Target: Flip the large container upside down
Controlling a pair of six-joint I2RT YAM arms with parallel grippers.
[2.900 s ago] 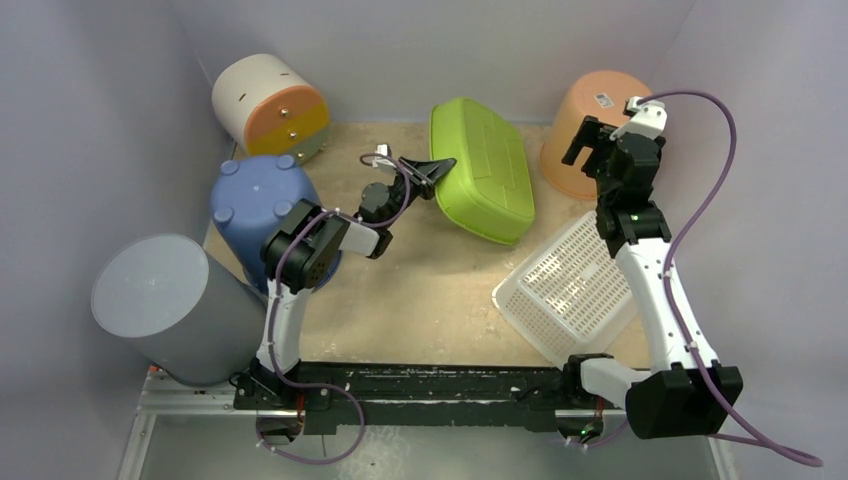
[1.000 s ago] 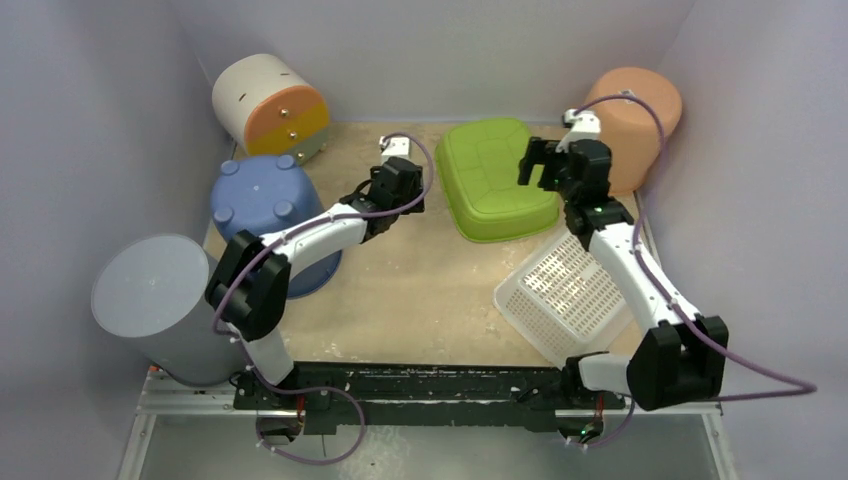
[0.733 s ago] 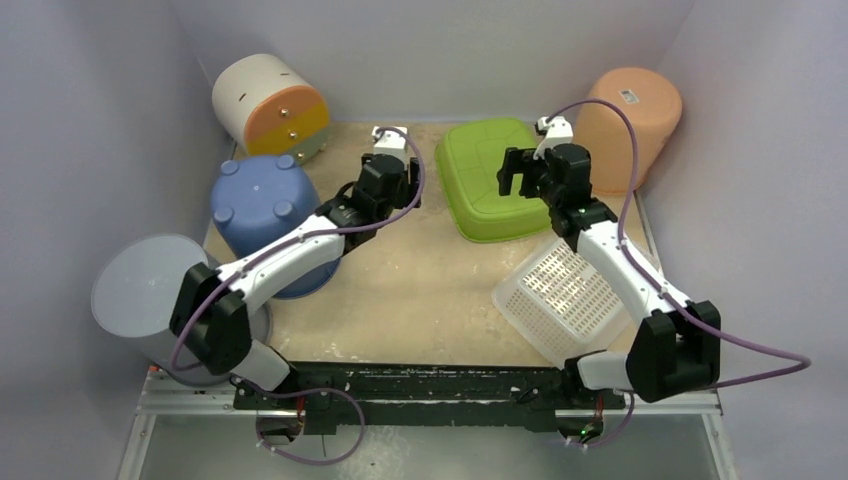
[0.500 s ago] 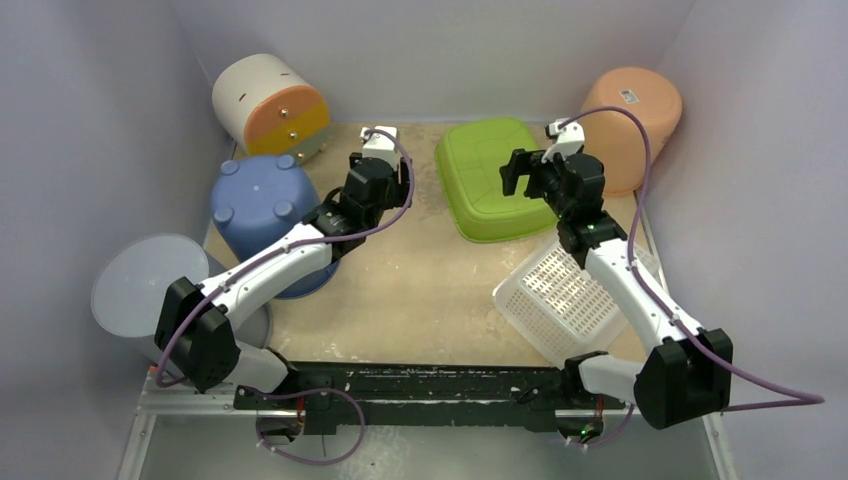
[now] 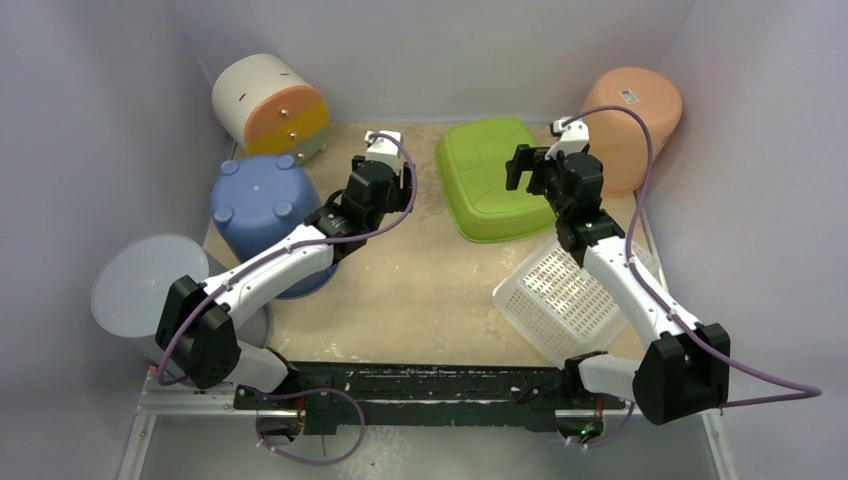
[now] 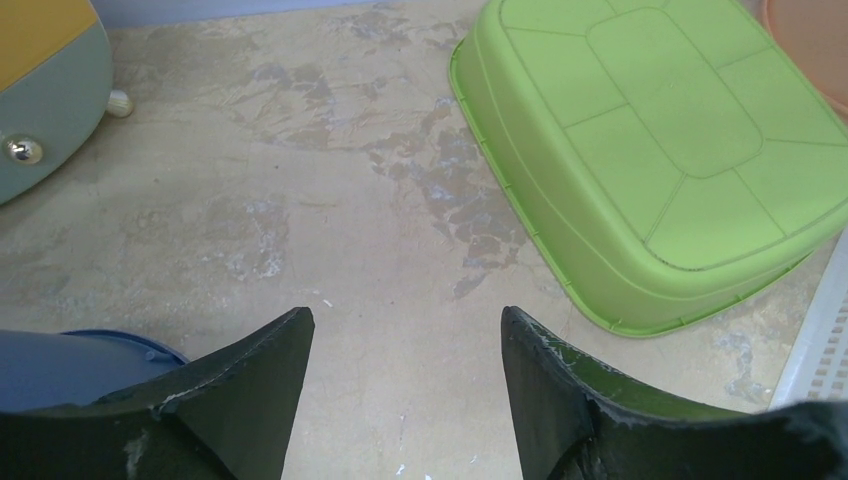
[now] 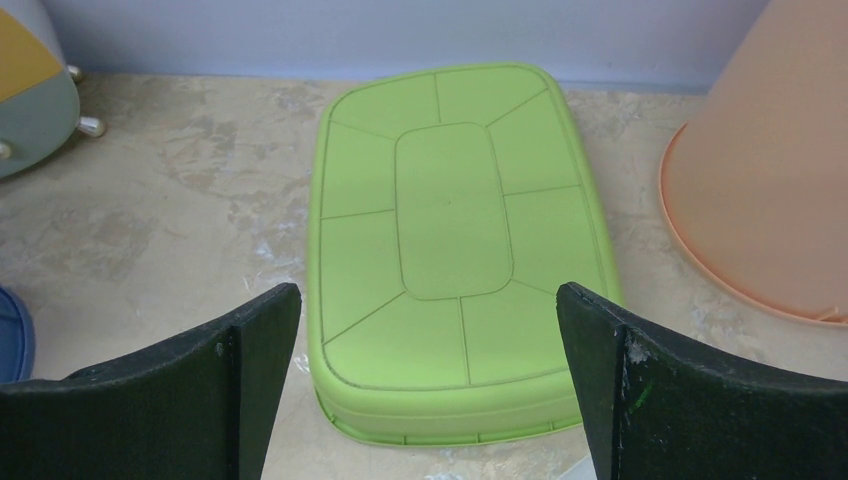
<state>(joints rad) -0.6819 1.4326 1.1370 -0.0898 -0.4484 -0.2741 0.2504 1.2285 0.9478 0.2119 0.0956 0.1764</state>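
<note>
The large container [image 5: 490, 180] is a lime-green rectangular tub. It lies bottom-up on the table at the back centre, rim down, with its ribbed base facing up. My left gripper [image 5: 398, 188] hovers just left of it, open and holding nothing. In the left wrist view the left gripper [image 6: 405, 315] has only bare table between its fingers, and the tub [image 6: 660, 150] lies to the upper right. My right gripper [image 5: 531, 170] hangs open over the tub's right edge. In the right wrist view the right gripper [image 7: 428, 290] frames the tub [image 7: 450, 230] without touching it.
An upturned blue bucket [image 5: 262, 200] sits left of my left arm, with a grey cylinder [image 5: 150, 300] nearer. A white, orange and yellow drum [image 5: 270, 105] lies at the back left. A peach bucket [image 5: 630, 110] stands at the back right. A white perforated basket [image 5: 575, 290] lies under my right arm.
The tub, earlier tipped on its edge in the left gripper, now lies flat and bottom-up. The left gripper has let go, opened wider and drawn back left. The right gripper came over from the peach bucket.
</note>
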